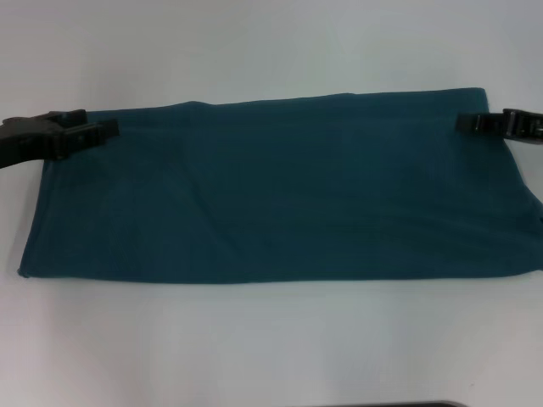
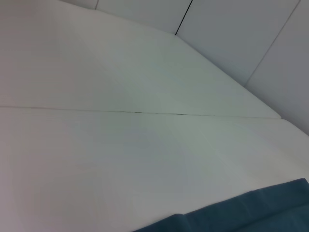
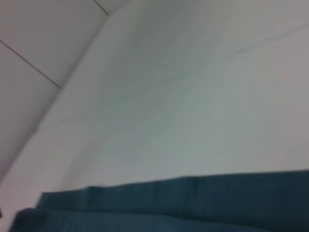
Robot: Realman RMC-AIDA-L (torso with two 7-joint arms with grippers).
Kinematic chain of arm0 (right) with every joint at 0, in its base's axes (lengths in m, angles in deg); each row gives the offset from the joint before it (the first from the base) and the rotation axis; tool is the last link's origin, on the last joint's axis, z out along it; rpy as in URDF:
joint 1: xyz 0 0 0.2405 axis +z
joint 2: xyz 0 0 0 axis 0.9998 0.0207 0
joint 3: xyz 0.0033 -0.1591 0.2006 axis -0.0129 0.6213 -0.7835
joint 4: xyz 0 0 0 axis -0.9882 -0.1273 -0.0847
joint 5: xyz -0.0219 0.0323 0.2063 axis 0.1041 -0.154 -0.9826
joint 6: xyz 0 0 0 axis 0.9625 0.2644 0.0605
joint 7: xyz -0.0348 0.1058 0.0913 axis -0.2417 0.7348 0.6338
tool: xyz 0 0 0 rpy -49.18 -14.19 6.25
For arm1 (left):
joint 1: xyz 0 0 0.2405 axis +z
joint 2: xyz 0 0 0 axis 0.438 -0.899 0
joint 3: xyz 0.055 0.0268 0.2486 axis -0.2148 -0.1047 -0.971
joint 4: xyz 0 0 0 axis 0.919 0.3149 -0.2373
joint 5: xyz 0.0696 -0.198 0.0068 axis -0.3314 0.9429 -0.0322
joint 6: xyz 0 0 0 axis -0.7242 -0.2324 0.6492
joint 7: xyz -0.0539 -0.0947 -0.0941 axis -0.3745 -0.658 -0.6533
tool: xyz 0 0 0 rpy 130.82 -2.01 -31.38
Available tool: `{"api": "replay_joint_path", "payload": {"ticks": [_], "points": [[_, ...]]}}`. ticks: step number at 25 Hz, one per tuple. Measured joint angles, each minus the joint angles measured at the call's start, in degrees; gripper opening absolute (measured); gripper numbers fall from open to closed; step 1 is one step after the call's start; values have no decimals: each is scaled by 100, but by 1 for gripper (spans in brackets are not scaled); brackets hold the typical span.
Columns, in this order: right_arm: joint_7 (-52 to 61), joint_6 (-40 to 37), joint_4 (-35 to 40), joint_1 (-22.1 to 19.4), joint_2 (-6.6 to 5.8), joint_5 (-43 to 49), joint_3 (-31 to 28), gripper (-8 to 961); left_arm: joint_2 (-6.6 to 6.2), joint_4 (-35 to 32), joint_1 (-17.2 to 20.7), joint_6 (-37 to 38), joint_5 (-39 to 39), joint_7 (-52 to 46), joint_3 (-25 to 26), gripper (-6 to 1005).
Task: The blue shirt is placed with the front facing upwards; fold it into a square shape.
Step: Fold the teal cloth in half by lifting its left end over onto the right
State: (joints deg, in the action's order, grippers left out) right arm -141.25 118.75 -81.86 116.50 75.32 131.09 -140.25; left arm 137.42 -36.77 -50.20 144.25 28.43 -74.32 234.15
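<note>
The blue shirt [image 1: 280, 195] lies flat on the white table [image 1: 271, 42] as a long teal band running left to right, plain side up, with no lettering or collar showing. My left gripper [image 1: 100, 131] hovers at the band's far left corner, over the fabric's edge. At the far right corner my right gripper [image 1: 467, 122] reaches in over the cloth. The left wrist view catches only a strip of the shirt [image 2: 241, 215], and the right wrist view shows its layered edge [image 3: 183, 203].
White tabletop [image 1: 271, 348] surrounds the shirt on all sides. A thin seam [image 2: 145, 112] crosses the table beyond the shirt. White wall panels [image 2: 241, 34] stand behind the table's far edge. A dark object [image 1: 424, 404] peeks in at the bottom of the head view.
</note>
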Motion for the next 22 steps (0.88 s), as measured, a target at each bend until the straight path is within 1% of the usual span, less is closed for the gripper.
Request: {"api": "replay_joint_path", "payload": {"ticks": [4, 9, 12, 15, 22], "points": [[41, -192, 14, 71, 37, 117, 61, 304, 7, -12, -3, -2, 0, 4, -1, 664], [15, -513, 22, 101, 105, 122, 193, 44, 6, -53, -4, -2, -1, 6, -1, 666], [20, -806, 43, 109, 137, 122, 407, 20, 6, -55, 6, -2, -1, 7, -1, 666], [35, -1054, 56, 115, 177, 122, 597, 20, 6, -55, 18, -2, 0, 7, -2, 665], [6, -1397, 59, 139, 263, 122, 671, 20, 6, -127, 7, -12, 0, 67, -2, 665]]}}
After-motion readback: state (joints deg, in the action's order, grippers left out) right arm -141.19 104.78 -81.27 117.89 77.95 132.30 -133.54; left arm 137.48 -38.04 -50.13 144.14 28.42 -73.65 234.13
